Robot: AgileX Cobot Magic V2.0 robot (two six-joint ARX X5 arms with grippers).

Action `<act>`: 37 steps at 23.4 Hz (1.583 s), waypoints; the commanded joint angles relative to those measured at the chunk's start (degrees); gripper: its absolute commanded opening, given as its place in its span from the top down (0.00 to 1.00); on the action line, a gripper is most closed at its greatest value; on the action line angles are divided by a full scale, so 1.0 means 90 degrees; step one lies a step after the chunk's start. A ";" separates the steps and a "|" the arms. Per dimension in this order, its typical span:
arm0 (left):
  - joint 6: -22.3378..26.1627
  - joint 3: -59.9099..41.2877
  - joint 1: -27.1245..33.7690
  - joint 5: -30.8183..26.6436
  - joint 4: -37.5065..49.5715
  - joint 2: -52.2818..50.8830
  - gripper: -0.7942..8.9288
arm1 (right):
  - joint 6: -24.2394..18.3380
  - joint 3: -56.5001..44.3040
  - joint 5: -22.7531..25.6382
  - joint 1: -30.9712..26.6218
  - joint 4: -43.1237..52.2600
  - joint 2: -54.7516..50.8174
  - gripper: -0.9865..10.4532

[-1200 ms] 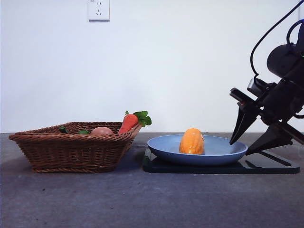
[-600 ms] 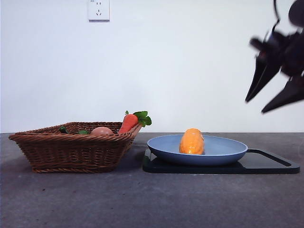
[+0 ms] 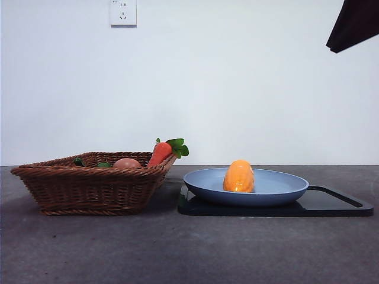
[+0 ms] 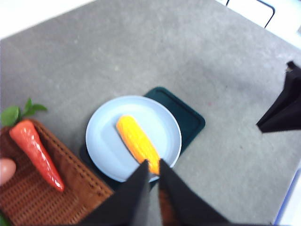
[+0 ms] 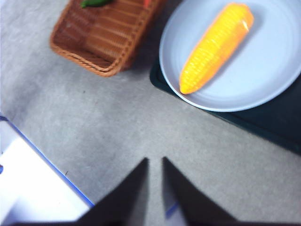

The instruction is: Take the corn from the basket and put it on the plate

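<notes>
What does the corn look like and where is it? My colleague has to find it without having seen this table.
Find the black tray on the grey table; a round light-blue plate sits on it, beside the wicker basket. The corn lies alone on that plate: a stubby orange-yellow ridged cob, unlike the leafy red carrot in the basket.

In the front view the basket (image 3: 95, 182) wall hides most of what lies inside: only the top of a peach ball (image 3: 127, 163), bits of green (image 3: 79, 161) too small to name, and the upper half of the carrot (image 3: 161, 152) show. The plate (image 3: 246, 188) rim covers the foot of the corn (image 3: 239, 176). A dark arm part (image 3: 356, 23) is cut off by the top right corner. In the left wrist view the picture's edge cuts the basket, and the fingers (image 4: 136, 193) cover the plate's near rim
</notes>
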 commanded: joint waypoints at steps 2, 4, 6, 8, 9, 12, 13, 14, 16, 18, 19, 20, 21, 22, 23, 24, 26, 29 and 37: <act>0.0017 0.0168 -0.0027 -0.0015 -0.0049 0.0044 0.91 | -0.0160 0.0102 -0.0015 0.0078 0.0032 0.0068 0.91; 0.0015 0.0168 -0.0027 -0.0015 -0.0061 0.0044 0.91 | -0.0143 0.0102 -0.0012 0.0078 0.0039 0.0068 0.91; 0.0015 0.0168 -0.0029 -0.0012 -0.0046 0.0044 0.91 | -0.0146 0.0102 -0.0010 0.0073 0.0061 0.0068 0.91; 0.0015 0.0168 -0.0029 -0.0012 -0.0046 0.0044 0.91 | -0.0146 0.0102 0.0005 0.0034 0.0066 0.0068 0.91; 0.0012 0.0168 -0.0029 -0.0012 -0.0046 0.0044 0.91 | -0.0146 0.0102 0.0005 0.0015 0.0068 0.0068 0.91; 0.0015 0.0168 -0.0029 -0.0012 -0.0046 0.0044 0.91 | -0.0146 0.0102 0.0005 0.0005 0.0080 0.0068 0.91; 0.0012 0.0168 -0.0029 -0.0012 -0.0046 0.0044 0.91 | -0.0146 0.0102 0.0005 0.0005 0.0080 0.0068 0.91; 0.0015 0.0168 -0.0029 -0.0012 -0.0046 0.0044 0.91 | -0.0146 0.0102 0.0005 0.0005 0.0080 0.0068 0.91; 0.0012 0.0168 -0.0029 -0.0012 -0.0046 0.0044 0.91 | -0.0146 0.0102 0.0005 0.0005 0.0080 0.0068 0.91; 0.0015 0.0168 -0.0029 -0.0012 -0.0053 0.0044 0.91 | -0.0146 0.0102 0.0005 0.0005 0.0080 0.0068 0.91; 0.0019 0.0168 -0.0024 -0.0015 -0.0051 0.0039 0.91 | -0.0146 0.0102 0.0005 0.0005 0.0080 0.0068 0.91; 0.0236 0.0168 0.0012 -0.0022 -0.0036 0.0017 0.91 | -0.0146 0.0102 0.0005 0.0005 0.0083 0.0068 0.91; 0.0376 0.0168 0.0153 -0.0019 0.0075 -0.0005 0.91 | -0.0146 0.0102 0.0005 0.0005 0.0083 0.0068 0.91; 0.0374 0.0165 0.0321 -0.0015 0.0304 -0.0041 0.91 | -0.0146 0.0102 0.0005 0.0005 0.0080 0.0068 0.91; 0.0403 0.0160 0.0522 -0.0015 0.0680 -0.0097 0.91 | -0.0146 0.0102 0.0005 0.0005 0.0080 0.0068 0.91; 0.0576 0.0138 0.0685 -0.0012 0.1049 -0.0170 0.91 | -0.0146 0.0102 0.0005 0.0005 0.0080 0.0068 0.91; 0.0984 0.0005 0.1005 -0.0012 0.1598 -0.0398 0.91 | -0.0146 0.0102 0.0005 0.0005 0.0080 0.0068 0.91; 0.1076 -0.0838 0.1749 -0.0012 0.2718 -0.1069 0.91 | -0.0146 0.0102 0.0005 0.0005 0.0080 0.0068 0.91; 0.0675 -0.3524 0.3298 -0.0017 0.4150 -0.3082 0.91 | -0.0146 0.0102 0.0005 0.0005 0.0083 0.0068 0.91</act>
